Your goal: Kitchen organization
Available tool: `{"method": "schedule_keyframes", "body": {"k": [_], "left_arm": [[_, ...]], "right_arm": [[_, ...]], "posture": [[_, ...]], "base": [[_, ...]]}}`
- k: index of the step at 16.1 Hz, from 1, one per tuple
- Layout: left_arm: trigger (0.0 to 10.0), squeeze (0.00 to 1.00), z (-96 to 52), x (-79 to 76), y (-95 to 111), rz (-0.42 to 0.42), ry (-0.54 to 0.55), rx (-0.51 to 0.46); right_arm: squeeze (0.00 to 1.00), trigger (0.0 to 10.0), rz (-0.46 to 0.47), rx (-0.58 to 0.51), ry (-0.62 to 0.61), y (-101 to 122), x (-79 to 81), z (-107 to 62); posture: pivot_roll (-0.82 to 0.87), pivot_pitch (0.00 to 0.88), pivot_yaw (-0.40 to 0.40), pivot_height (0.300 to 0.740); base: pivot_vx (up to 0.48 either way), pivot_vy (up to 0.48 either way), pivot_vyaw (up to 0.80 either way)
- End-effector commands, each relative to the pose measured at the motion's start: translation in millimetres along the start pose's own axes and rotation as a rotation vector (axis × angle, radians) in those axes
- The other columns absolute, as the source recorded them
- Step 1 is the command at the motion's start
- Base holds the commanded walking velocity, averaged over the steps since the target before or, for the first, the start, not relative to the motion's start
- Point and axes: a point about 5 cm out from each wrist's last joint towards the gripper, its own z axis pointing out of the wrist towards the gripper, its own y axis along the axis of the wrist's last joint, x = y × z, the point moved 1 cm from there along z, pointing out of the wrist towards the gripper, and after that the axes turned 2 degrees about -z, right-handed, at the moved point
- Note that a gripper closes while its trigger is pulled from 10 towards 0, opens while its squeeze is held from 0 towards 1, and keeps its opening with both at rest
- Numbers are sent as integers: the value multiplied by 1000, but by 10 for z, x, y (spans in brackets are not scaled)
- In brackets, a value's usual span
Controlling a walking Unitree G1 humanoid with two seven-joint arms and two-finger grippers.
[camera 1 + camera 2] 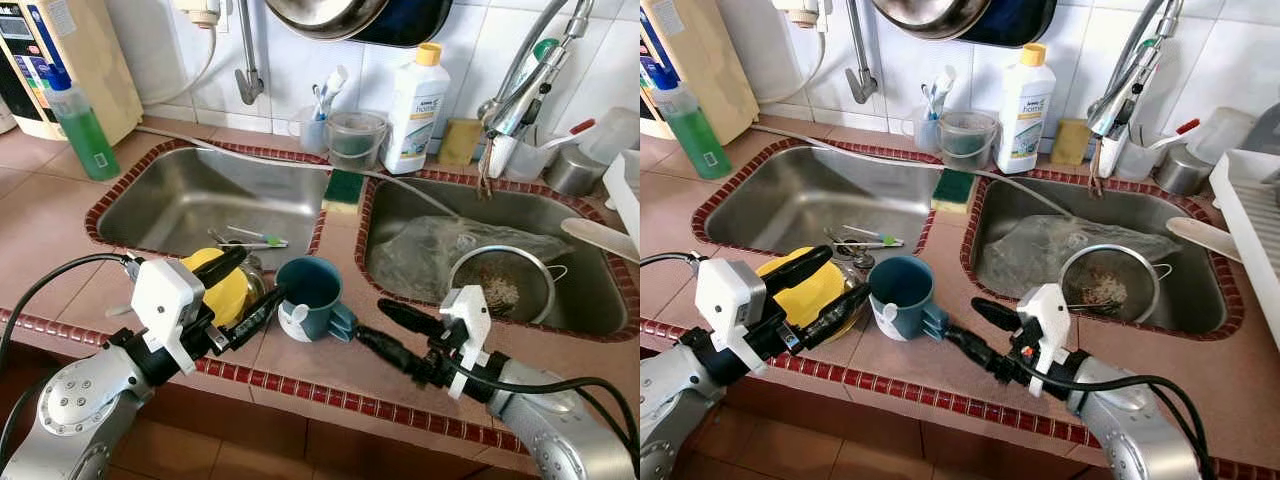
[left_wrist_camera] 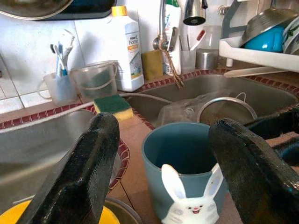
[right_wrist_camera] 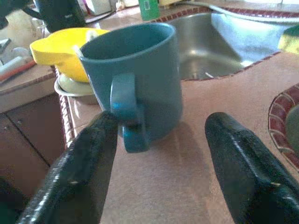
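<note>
A teal mug [image 1: 312,292] with a white rabbit figure stands upright on the tiled counter strip in front of the two sinks, its handle [image 3: 125,113] turned towards my right arm. My left gripper [image 1: 245,292] is open just left of the mug, one finger over a yellow bowl [image 1: 226,292] stacked on a plate. In the left wrist view the mug [image 2: 187,168] stands between and just beyond the open fingers [image 2: 79,177]. My right gripper [image 1: 386,330] is open, its tips close to the handle without touching it.
The left sink [image 1: 170,200] holds cutlery; the right sink [image 1: 590,300] holds a metal strainer [image 1: 500,285] and a clear bag. A sponge [image 1: 344,188] lies on the divider. A detergent bottle [image 1: 416,110], cups and a tap [image 1: 520,90] line the back. A dish rack [image 1: 1255,215] stands at the right.
</note>
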Motion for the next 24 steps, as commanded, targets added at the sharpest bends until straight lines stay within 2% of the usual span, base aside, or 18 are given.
{"method": "schedule_keyframes", "body": {"k": [1,3,4,9,11,16,17,18,24], "left_arm": [[10000,0,0,-19,55,25,-4,-15],[10000,0,12,-25,52,23,-3,-18],[10000,0,27,-36,56,21,-4,-23],[10000,0,49,-41,89,24,-2,-38],[10000,0,54,-55,98,21,3,-43],[10000,0,58,-66,112,13,21,-53],[10000,0,60,-67,117,13,26,-56],[10000,0,59,-68,120,13,28,-57],[10000,0,48,-65,127,8,40,-56]], "right_arm": [[1000,10000,-16,27,25,-11,6,-3],[1000,10000,-30,28,23,-22,2,7],[0,10000,-43,33,31,-26,8,35],[0,10000,-53,23,61,-56,20,188],[0,10000,-60,7,66,-59,13,301],[0,10000,-51,-14,48,-92,-58,481],[0,1412,-40,-30,41,-102,-70,514],[0,0,-31,-35,37,-111,-72,533],[0,0,-19,-30,65,-183,-39,552]], "posture": [[17,47,-31,740],[20,41,-33,740],[22,38,-34,740],[36,34,-41,740],[42,38,-48,740],[56,38,-57,740],[61,38,-60,740],[63,39,-62,740],[65,48,-60,740]], "base": [[0,0,0],[0,0,0],[0,0,0],[0,0,0],[0,0,0],[0,0,0],[0,0,0],[0,0,0],[0,0,0]]}}
